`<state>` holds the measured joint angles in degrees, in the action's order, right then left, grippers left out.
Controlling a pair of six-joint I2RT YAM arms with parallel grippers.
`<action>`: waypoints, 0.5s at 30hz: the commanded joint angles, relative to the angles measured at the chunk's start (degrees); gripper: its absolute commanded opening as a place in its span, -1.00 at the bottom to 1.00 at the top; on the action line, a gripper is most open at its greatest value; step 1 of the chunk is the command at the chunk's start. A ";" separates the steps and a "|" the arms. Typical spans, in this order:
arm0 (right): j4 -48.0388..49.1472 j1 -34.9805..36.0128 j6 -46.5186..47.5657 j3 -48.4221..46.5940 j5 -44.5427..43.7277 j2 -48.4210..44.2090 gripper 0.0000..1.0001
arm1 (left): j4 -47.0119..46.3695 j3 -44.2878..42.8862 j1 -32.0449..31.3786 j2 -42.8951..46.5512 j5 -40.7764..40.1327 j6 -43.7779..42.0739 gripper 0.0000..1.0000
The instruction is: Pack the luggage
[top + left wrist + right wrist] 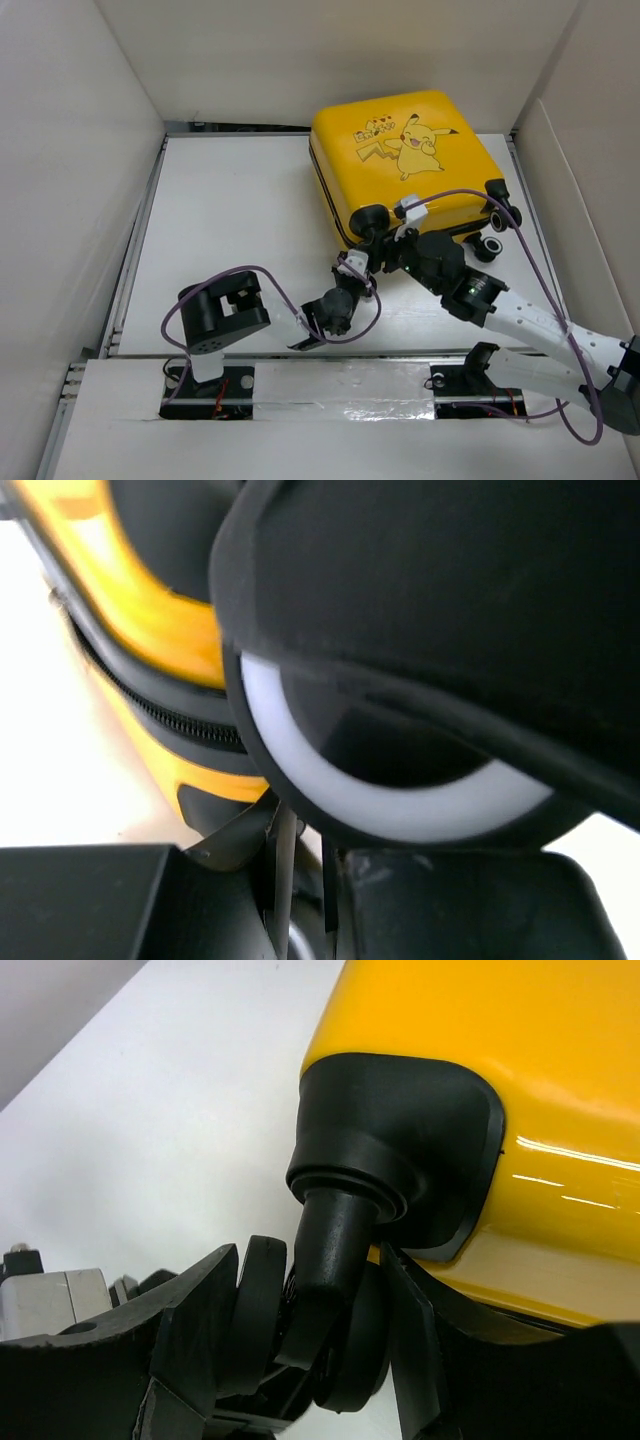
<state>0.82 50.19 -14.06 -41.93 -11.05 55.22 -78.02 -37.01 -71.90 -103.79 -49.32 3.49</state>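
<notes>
The yellow luggage [400, 150] lies flat and zipped at the back right, Pikachu face up. My right gripper [378, 232] is at its near-left corner. In the right wrist view the right gripper [308, 1272] is partly open around the black twin wheel [258, 1310] under the yellow shell [500, 1050]. My left gripper [352, 262] sits just below that corner. In the left wrist view it [305, 900] is almost closed on a thin dark tab [232, 842] that seems to be the zipper pull, below the zipper band [150, 715] and a white-ringed wheel [380, 805].
White walls enclose the white table [230, 200] on three sides. Two more suitcase wheels [492, 245] stick out at its near-right corner. Purple cables loop over both arms. The left arm's elbow [222, 315] sits near the front edge.
</notes>
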 commanded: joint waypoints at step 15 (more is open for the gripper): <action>-9.61 -5.36 0.27 6.51 17.99 -15.22 -1.00 | -40.46 20.83 4.40 17.55 -10.27 -18.16 -1.00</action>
<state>-8.08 45.47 -14.59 -36.53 -0.45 42.13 -76.42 -18.28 -67.57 -90.37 -52.16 -11.35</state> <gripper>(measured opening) 0.595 0.003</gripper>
